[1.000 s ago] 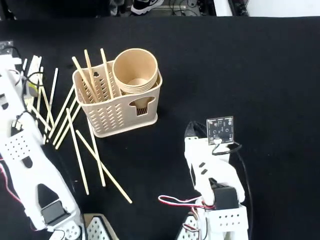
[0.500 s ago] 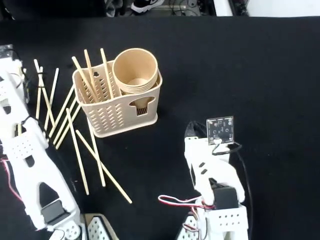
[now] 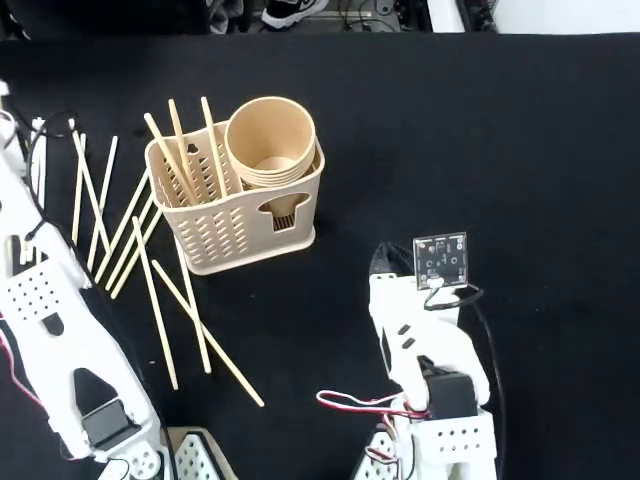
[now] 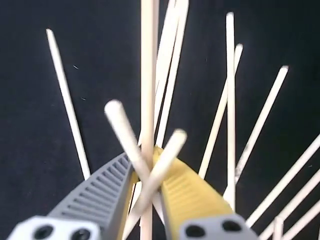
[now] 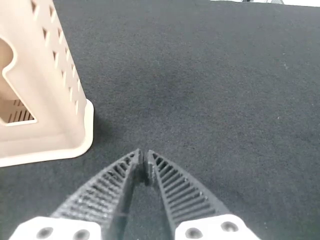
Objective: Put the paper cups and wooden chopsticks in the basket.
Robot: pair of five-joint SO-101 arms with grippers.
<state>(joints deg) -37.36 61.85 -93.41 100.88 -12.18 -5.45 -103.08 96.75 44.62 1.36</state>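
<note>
The beige basket [image 3: 240, 225] stands left of centre and holds stacked paper cups [image 3: 271, 140] and three upright wooden chopsticks [image 3: 180, 150]. Several loose chopsticks [image 3: 150, 290] lie fanned on the black table to its left and front. At the far left edge my left gripper [image 3: 22, 150] is shut on a few chopsticks [image 4: 148, 100], which cross between its fingers [image 4: 185, 192]; more loose sticks [image 4: 230, 100] lie below them. My right gripper [image 3: 385, 262] rests low, in front and to the right of the basket, shut on nothing [image 5: 145, 167]. The basket's corner [image 5: 45, 100] is close beside it.
The black table [image 3: 500, 150] stretches open to the right of the basket and behind it. Both arm bases stand at the near edge, the left [image 3: 90, 400] and the right [image 3: 440, 410]. Cables and a shoe lie beyond the far edge.
My left gripper has risen with the chopsticks in its grip. The right arm, the basket and the cups have kept still.
</note>
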